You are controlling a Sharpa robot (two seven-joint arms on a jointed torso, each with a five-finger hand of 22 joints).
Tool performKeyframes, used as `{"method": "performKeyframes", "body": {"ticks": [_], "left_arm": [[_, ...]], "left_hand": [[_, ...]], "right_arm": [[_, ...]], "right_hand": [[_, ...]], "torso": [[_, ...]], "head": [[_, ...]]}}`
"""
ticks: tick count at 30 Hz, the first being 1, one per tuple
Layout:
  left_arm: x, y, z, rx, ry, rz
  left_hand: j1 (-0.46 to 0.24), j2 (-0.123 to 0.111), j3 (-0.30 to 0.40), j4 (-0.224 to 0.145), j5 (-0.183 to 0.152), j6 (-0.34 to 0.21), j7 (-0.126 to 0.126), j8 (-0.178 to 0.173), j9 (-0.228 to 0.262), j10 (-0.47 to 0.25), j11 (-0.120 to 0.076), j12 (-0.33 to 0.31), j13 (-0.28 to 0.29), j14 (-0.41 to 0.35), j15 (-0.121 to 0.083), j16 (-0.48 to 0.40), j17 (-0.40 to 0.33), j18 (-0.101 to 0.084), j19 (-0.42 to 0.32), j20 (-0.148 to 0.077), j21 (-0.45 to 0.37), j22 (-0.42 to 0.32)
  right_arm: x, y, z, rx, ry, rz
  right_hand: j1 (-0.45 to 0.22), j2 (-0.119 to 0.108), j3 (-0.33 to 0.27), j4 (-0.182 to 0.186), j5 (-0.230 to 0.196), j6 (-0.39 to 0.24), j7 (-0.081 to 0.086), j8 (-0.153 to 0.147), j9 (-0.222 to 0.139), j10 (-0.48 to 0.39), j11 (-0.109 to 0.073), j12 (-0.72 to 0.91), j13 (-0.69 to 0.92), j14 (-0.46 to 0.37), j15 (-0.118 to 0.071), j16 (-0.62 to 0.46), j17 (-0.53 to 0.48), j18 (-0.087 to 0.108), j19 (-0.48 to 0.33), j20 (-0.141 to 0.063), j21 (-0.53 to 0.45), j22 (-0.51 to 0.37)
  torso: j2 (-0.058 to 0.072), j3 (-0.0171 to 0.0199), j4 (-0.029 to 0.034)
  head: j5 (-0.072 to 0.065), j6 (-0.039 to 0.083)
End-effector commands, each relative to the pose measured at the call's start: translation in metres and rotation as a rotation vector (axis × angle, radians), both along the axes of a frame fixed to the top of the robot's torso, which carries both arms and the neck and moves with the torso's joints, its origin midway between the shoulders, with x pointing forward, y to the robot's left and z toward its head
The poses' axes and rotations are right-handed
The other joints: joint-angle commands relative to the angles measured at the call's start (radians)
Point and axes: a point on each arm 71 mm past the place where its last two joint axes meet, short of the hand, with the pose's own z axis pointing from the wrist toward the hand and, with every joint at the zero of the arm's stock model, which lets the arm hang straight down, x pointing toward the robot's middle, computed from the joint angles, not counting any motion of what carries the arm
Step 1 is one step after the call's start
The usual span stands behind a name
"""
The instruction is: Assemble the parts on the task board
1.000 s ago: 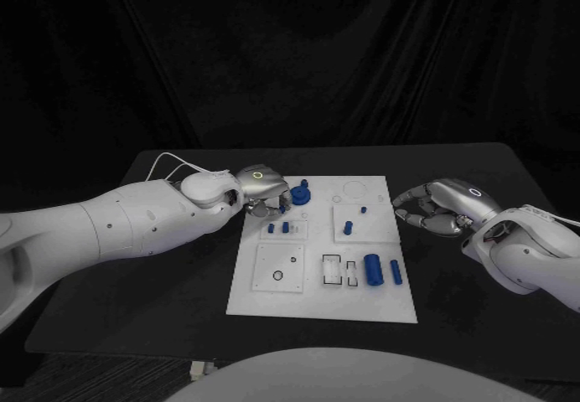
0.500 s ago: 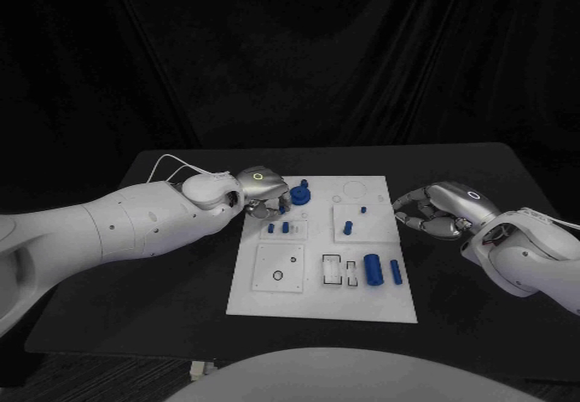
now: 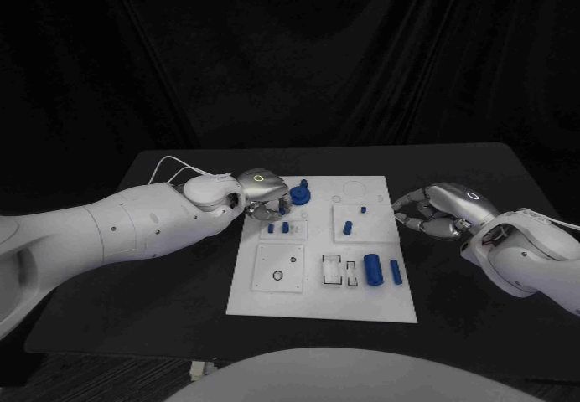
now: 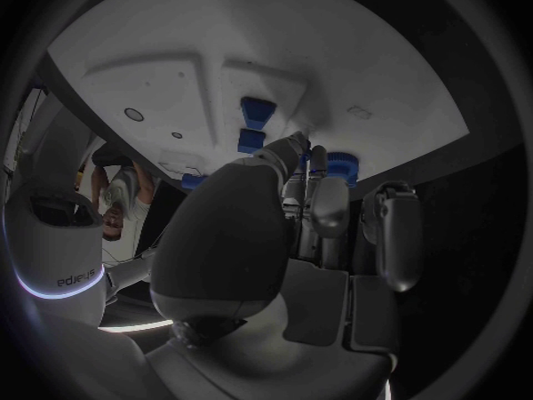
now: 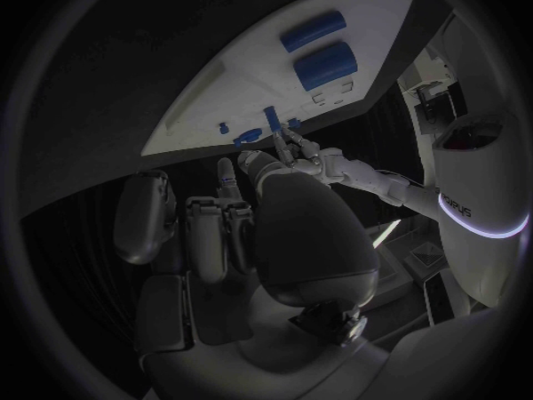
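Barely anything has moved since a second ago: left robot hand (image 3: 259,192) still sits over the board's (image 3: 324,297) far-left corner, fingers curled down beside the blue round part (image 3: 300,196), though I can't tell if it grips anything. Risk: fingers are crowded against the small pegs (image 3: 278,227) just nearer, so any slip could knock one out. Right robot hand (image 3: 435,209) hovers off the board's right edge over the tabletop (image 3: 181,293), fingers curled in on nothing.

flat rectangular task board (image 3: 317,297): white; thin black outlines
small plastic parts (image 3: 374,270): blue
matte table top (image 3: 169,276): black
metal robot hands (image 3: 432,208): silver
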Motion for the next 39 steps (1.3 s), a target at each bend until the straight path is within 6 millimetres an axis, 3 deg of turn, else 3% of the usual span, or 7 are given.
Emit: {"method": "performKeyframes", "body": {"ticks": [1,17,27,32,34,38,39], "left_arm": [[-0.002,-0.001,-0.005,0.016,0.026,-0.001],[0.002,0.007,-0.003,-0.011,-0.03,0.045],[0.006,0.042,0.014,-0.088,-0.183,0.112],[0.011,0.073,0.043,-0.192,-0.251,0.183],[0.012,0.088,0.056,-0.282,-0.219,0.226],[0.015,0.112,0.073,-0.532,-0.025,0.285],[0.015,0.117,0.076,-0.619,0.05,0.291]], "left_hand": [[0.002,-0.003,0.003,-0.001,-0.003,-0.001,0.001,-0.009,-0.002,0.008,-0.001,-0.008,0.0,-0.012,0.0,-0.008,-0.003,-0.007,0.004,0.003,-0.006,0.202],[-0.04,-0.039,-0.004,0.026,-0.049,-0.198,-0.072,-0.041,-0.053,-0.053,0.016,-0.073,0.0,-0.015,0.005,-0.015,-0.01,-0.007,0.001,0.006,-0.011,0.201],[-0.053,-0.047,-0.041,0.058,-0.082,-0.262,-0.098,-0.038,-0.08,-0.098,0.027,-0.094,0.009,-0.01,0.016,-0.012,-0.005,-0.008,0.004,0.009,-0.007,0.202],[-0.06,-0.034,-0.056,0.097,-0.083,-0.256,-0.102,-0.034,-0.094,-0.16,0.022,-0.099,0.019,-0.083,0.008,-0.126,-0.156,0.011,-0.044,0.011,-0.101,0.175],[-0.068,-0.02,-0.081,0.148,-0.072,-0.266,-0.096,-0.036,-0.113,-0.261,0.032,-0.083,0.036,-0.244,0.02,-0.328,-0.391,0.044,-0.159,0.021,-0.305,0.118],[-0.121,0.007,-0.156,0.184,-0.057,-0.292,-0.057,-0.036,-0.135,-0.401,0.088,-0.051,0.049,-0.406,0.082,-0.457,-0.436,0.105,-0.472,0.063,-0.813,-0.03],[-0.166,0.032,-0.183,0.186,0.033,-0.301,-0.024,-0.039,-0.14,-0.477,0.115,-0.06,0.043,-0.559,0.126,-0.563,-0.479,0.089,-0.576,0.089,-0.919,-0.063]], "right_arm": [[0.0,-0.001,-0.002,-0.004,0.01,-0.012],[-0.001,-0.003,-0.001,-0.005,0.009,-0.016],[0.002,-0.006,0.018,0.011,-0.043,-0.026],[0.01,-0.001,0.045,0.023,-0.113,0.015],[0.015,0.001,0.056,0.023,-0.135,0.028],[0.025,0.009,0.075,0.019,-0.17,0.053],[0.027,0.012,0.079,0.017,-0.183,0.068]], "right_hand": [[0.007,-0.002,0.008,0.001,0.007,0.008,-0.001,0.006,-0.001,0.095,0.007,-0.004,0.249,0.093,0.002,-0.006,0.222,0.011,0.0,0.002,-0.004,0.164],[0.008,-0.002,0.009,-0.001,0.007,0.009,-0.001,0.007,-0.001,0.094,0.008,-0.005,0.247,0.093,0.003,-0.007,0.221,0.011,-0.001,0.003,-0.008,0.163],[0.009,-0.008,0.009,-0.004,0.007,0.01,0.0,0.007,-0.001,0.087,0.008,-0.011,0.24,0.093,0.004,-0.008,0.22,0.01,0.001,0.003,-0.003,0.165],[0.018,-0.029,0.023,-0.007,0.001,-0.008,0.001,-0.004,-0.009,-0.017,0.002,-0.109,0.123,0.072,-0.001,-0.077,0.16,0.02,-0.017,0.001,-0.051,0.152],[0.023,-0.043,0.033,-0.004,-0.006,-0.014,-0.001,-0.008,-0.012,-0.092,0.0,-0.185,0.047,0.066,-0.002,-0.093,0.145,0.021,-0.021,-0.001,-0.06,0.151],[0.022,-0.053,0.046,0.008,-0.02,-0.022,0.0,-0.011,-0.015,-0.236,0.001,-0.339,-0.102,0.066,-0.002,-0.097,0.14,0.02,-0.02,0.0,-0.063,0.151],[0.025,-0.059,0.051,0.011,-0.024,-0.021,0.001,-0.01,-0.014,-0.289,0.002,-0.405,-0.164,0.066,-0.001,-0.097,0.139,0.02,-0.018,0.0,-0.06,0.153]], "torso": [[0.0,0.0001,0.0001],[0.0,-0.0001,0.0001],[0.0,-0.0004,0.0],[0.0,-0.0009,0.0001],[0.0,-0.0009,0.0001],[0.004,-0.0043,0.0029],[0.005,-0.006,0.0043]], "head": [[0.001,0.0],[0.006,0.0],[0.018,0.0],[0.021,0.0],[0.022,0.0],[0.024,0.0],[0.024,0.0]]}}
